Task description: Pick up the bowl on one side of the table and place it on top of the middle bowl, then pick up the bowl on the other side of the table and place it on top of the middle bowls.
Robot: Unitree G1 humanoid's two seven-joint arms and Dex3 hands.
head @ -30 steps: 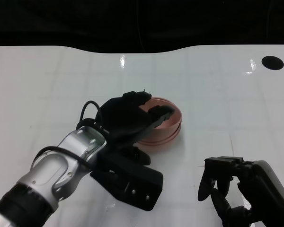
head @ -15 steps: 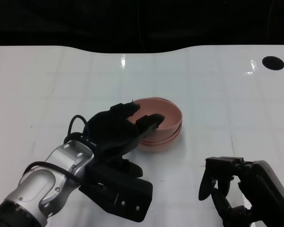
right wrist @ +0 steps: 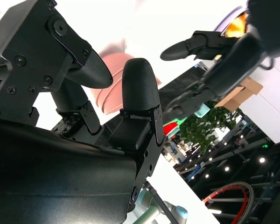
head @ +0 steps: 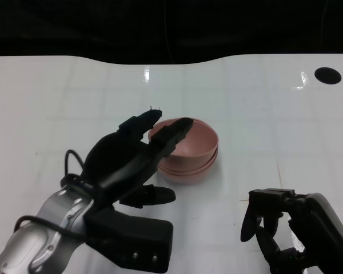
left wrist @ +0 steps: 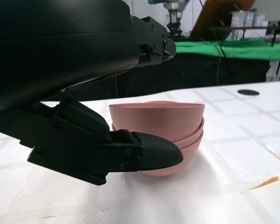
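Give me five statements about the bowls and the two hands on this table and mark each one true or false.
1. The pink bowls sit nested in one stack on the white table. True.
2. The left hand is gripping the top bowl by its rim. False: its fingers are spread and hold nothing; from the left wrist view the stack stands on its own.
3. The right hand rests low on the table, apart from the stack. True.
4. A single bowl is waiting at the right edge of the table. False: no bowl shows apart from the stack.
5. The right hand is holding a bowl. False: it holds nothing.
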